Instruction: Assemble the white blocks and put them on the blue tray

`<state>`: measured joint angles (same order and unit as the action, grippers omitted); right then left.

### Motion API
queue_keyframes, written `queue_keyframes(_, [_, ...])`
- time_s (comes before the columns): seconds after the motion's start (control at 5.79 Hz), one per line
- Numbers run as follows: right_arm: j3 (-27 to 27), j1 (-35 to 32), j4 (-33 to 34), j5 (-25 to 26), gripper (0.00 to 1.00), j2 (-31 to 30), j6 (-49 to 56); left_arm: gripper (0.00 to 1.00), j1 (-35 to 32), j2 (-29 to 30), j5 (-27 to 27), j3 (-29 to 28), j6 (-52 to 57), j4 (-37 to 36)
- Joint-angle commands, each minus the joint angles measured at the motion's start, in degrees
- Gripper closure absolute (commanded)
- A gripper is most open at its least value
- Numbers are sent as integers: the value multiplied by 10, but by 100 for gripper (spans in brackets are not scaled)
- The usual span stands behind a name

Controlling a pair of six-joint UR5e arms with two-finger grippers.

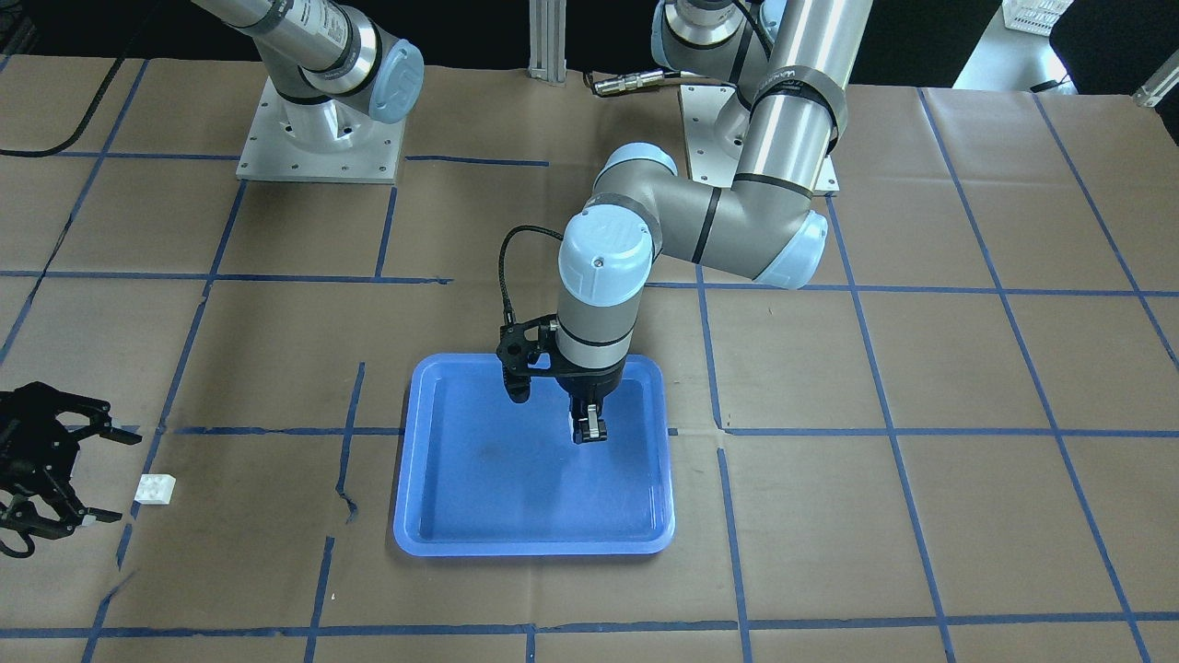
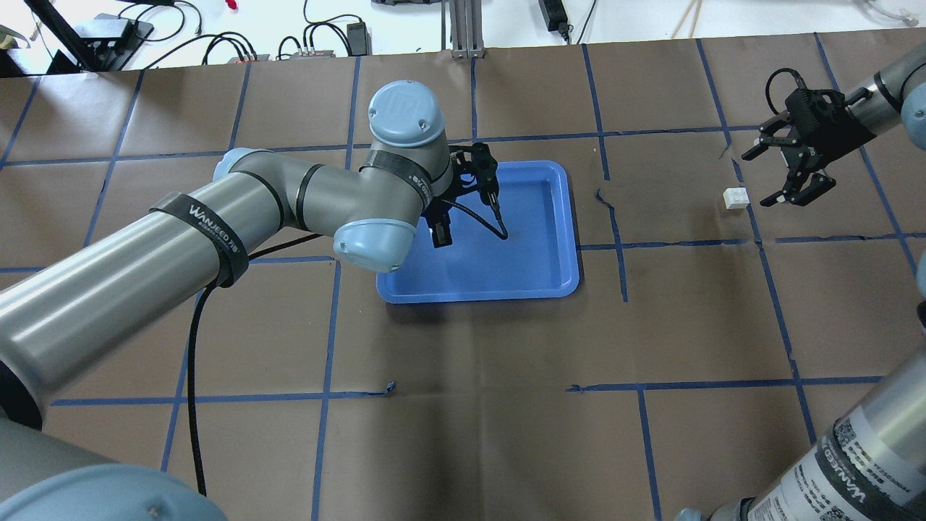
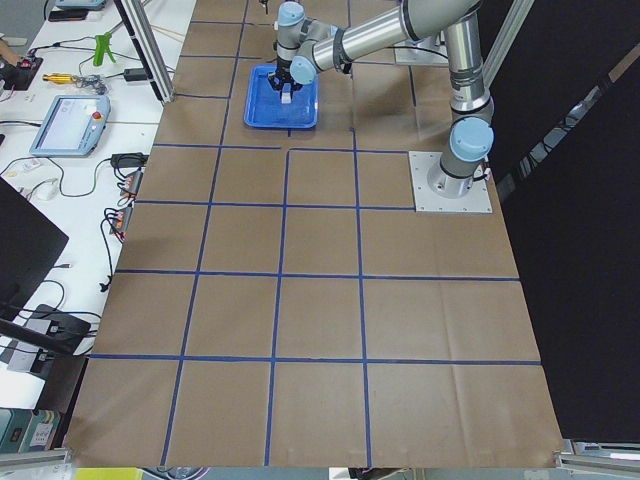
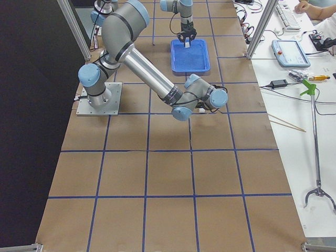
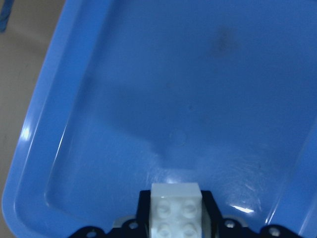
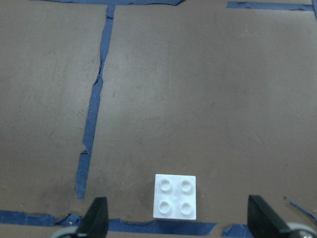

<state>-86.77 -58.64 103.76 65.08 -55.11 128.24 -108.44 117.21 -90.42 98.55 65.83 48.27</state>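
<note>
Over tray point(image 1: 534, 550), left claw point(image 1: 589, 431) seemingly grips block point(image 5: 176, 210); right claw point(image 2: 758, 179) spread.

Left arm point(image 2: 181, 246): forearm stretched forward, elbow bent, wrist turned so the tool points straight down.
Left gripper point(image 1: 589, 435): vertical, fingers drawn in tight on a white block point(image 5: 176, 210), studs facing the wrist camera.
Right arm point(image 2: 893, 90): reaching far out to its own side, wrist angled downward.
Right gripper point(image 2: 759, 179): low, fingers point(image 6: 96, 215) spread wide, nothing between the pads.

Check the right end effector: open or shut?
Open: the right end effector has its fingers wide apart, with the white block lying free.
</note>
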Motion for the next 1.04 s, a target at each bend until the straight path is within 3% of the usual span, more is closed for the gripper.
queue_keyframes(0.0, [0,7,0,-17,0,23,1,93,-2,21,9,-1,19,-10])
queue_keyframes(0.52, [-2,7,0,-14,0,24,3,91,-28,35,12,-1,15,-11])
queue_keyframes(0.69, [-2,7,0,-14,13,25,3,91,-32,39,11,0,14,-8])
queue_keyframes(0.86, [-2,7,0,-14,32,25,3,89,-33,42,12,0,14,-11])
